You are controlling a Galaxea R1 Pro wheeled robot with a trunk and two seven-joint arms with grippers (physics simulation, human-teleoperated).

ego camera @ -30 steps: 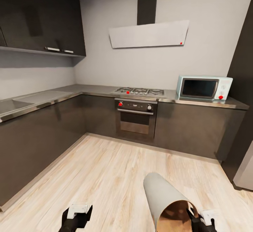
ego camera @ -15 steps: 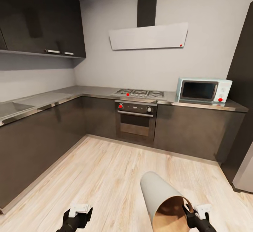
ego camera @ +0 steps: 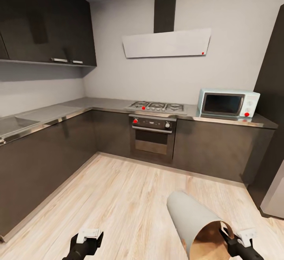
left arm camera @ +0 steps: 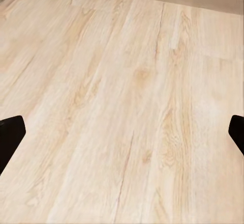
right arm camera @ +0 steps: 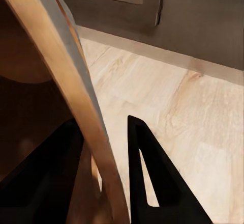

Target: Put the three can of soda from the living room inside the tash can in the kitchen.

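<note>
Right hand [ego camera: 232, 239] gripped bin [ego camera: 197, 222] wall, one finger inside; bin had swung outward since a second ago. Left hand [ego camera: 87, 239] open, empty. Cans unseen; carry ongoing.

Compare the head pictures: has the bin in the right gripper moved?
Yes. The bin, pinched by its wall in the right gripper, has shifted to the robot's right against the oven, whose place barely changed.
</note>
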